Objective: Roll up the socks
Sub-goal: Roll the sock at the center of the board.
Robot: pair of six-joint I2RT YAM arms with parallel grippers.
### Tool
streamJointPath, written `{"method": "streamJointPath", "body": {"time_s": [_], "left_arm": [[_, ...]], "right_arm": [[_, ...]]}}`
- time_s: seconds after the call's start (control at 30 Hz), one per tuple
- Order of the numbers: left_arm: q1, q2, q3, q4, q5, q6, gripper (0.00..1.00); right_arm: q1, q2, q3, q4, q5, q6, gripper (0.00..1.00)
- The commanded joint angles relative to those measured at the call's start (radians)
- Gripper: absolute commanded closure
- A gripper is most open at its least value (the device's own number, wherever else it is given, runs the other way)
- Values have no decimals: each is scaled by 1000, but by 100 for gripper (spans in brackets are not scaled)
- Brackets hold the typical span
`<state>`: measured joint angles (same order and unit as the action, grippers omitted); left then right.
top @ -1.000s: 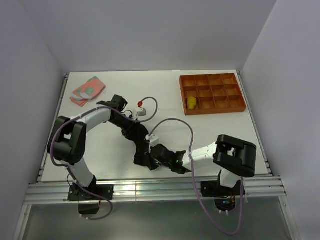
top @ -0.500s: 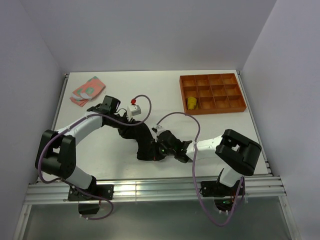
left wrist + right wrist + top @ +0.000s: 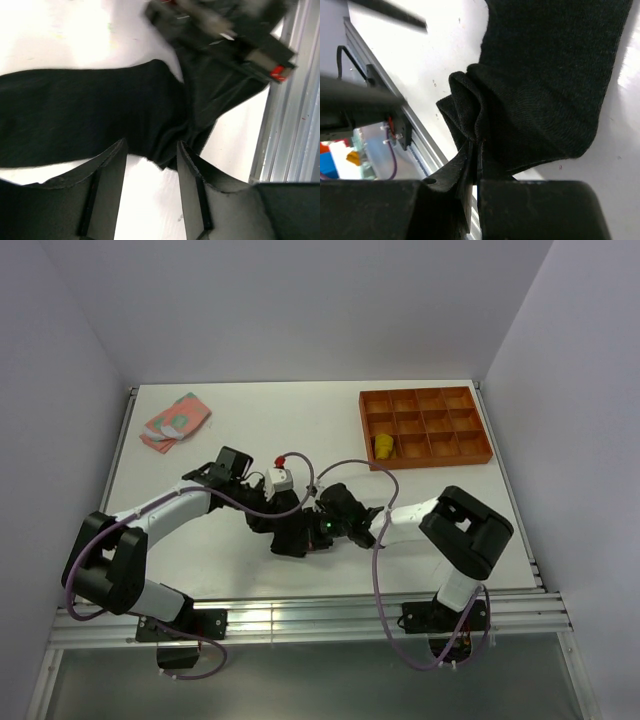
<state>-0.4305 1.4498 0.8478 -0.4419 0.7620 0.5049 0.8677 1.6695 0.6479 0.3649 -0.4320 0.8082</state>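
The black sock [image 3: 288,536] lies in a crumpled strip on the white table [image 3: 300,420], near its front edge, between the two arms. From above, both pincers are lost against the dark cloth. The right wrist view shows the right pincer [image 3: 475,150] pressed closed on a bunched fold of the black sock [image 3: 545,75]. The left wrist view shows the left pincer [image 3: 150,150] with its fingers apart, gripping nothing, the edge of the black sock [image 3: 100,115] just at their tips.

Only the top view shows the pink sock [image 3: 175,420] with green patches, lying at the far left corner, and the yellow sock [image 3: 383,446], rolled up in a compartment of the orange tray [image 3: 420,464] at the far right. A metal rail [image 3: 300,620] runs along the table's near edge. Plain pale walls close in the table.
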Motion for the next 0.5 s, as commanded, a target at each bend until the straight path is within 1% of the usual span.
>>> {"method": "streamJointPath", "body": {"time_s": [0.0, 0.27, 0.47], "left_arm": [[-31, -34, -24, 65, -7, 24, 49], [-59, -14, -39, 83, -13, 60, 45], [-79, 1, -61, 85, 2, 90, 41]], "right_arm": [[-24, 47, 41, 28, -83, 51, 100], [-71, 121, 45, 127, -171, 152, 100], [-88, 144, 62, 128, -197, 180, 100]]}}
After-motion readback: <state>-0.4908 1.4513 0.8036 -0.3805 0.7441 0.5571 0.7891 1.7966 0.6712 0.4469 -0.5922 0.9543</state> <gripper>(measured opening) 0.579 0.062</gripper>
